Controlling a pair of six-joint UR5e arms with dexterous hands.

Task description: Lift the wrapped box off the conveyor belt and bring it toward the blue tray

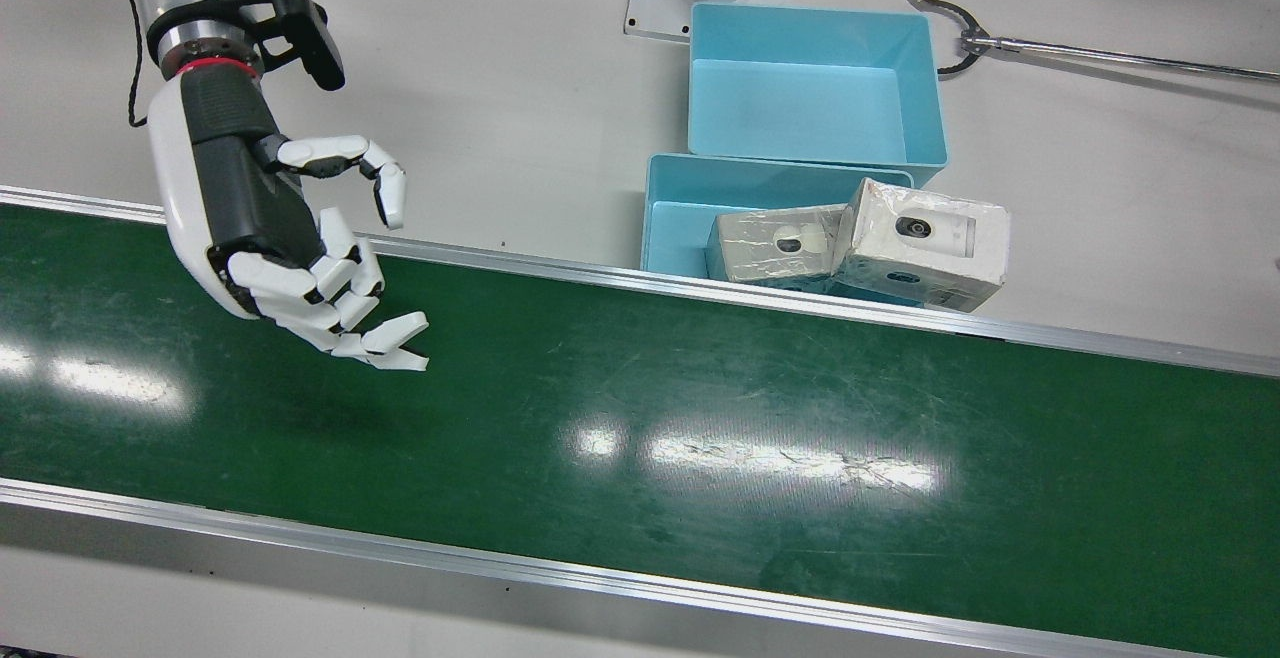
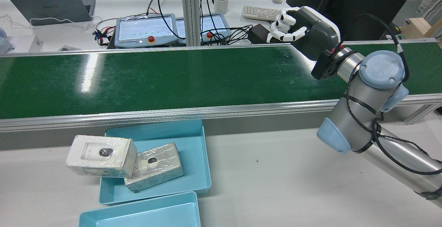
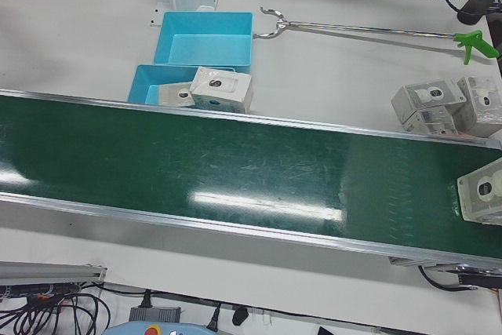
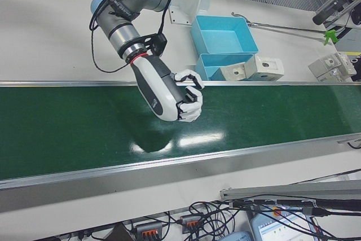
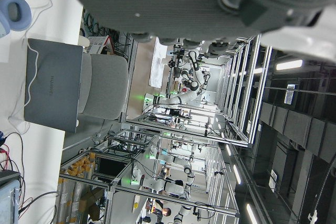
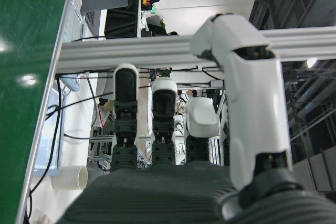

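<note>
A wrapped box (image 3: 481, 189) lies on the green conveyor belt (image 3: 235, 170) at its far right end in the left-front view. My right hand (image 1: 300, 258) hovers over the other end of the belt, empty, fingers curled and apart; it also shows in the rear view (image 2: 293, 27) and the right-front view (image 4: 169, 91). Two blue trays (image 1: 700, 203) (image 1: 815, 88) stand beside the belt. One wrapped box (image 1: 775, 243) lies in the nearer tray; another (image 1: 925, 243) leans on its rim. Of my left hand only the grey palm (image 5: 184, 3) shows.
More wrapped boxes (image 3: 447, 106) sit on the white table past the belt's right end. A long reacher tool (image 1: 1000, 43) lies on the table to the right of the trays. Aluminium rails (image 1: 640, 283) edge the belt. Monitors, a laptop and cables are beyond the belt in the rear view.
</note>
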